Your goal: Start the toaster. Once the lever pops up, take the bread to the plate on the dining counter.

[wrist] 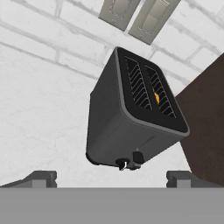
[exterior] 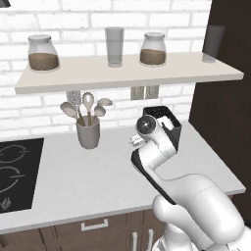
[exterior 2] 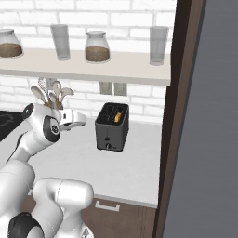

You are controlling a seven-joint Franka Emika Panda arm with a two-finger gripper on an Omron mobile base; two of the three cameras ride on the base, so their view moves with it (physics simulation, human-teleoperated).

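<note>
The dark grey toaster [exterior 2: 112, 128] stands on the white counter by the brick wall, close to the dark cabinet side. In the hand view the toaster [wrist: 127, 122] is seen from above and in front, with a small knob [wrist: 123, 164] and a lever [wrist: 138, 157] low on its front. A sliver of orange-tan bread [wrist: 156, 97] shows deep in one slot, and the bread [exterior 2: 118, 116] also peeks out in the right base view. My gripper [wrist: 111, 180] is open and empty, hovering short of the toaster's front; the gripper [exterior 2: 80, 119] is left of it. The plate and dining counter are out of view.
A grey utensil cup [exterior: 88, 132] with spoons stands left of the toaster. A black cooktop [exterior: 14, 171] lies at the counter's left end. A shelf [exterior: 127, 73] with jars and glasses hangs overhead. A tall dark cabinet [exterior 2: 204, 116] bounds the right side. Two light switches [wrist: 138, 13] sit behind the toaster.
</note>
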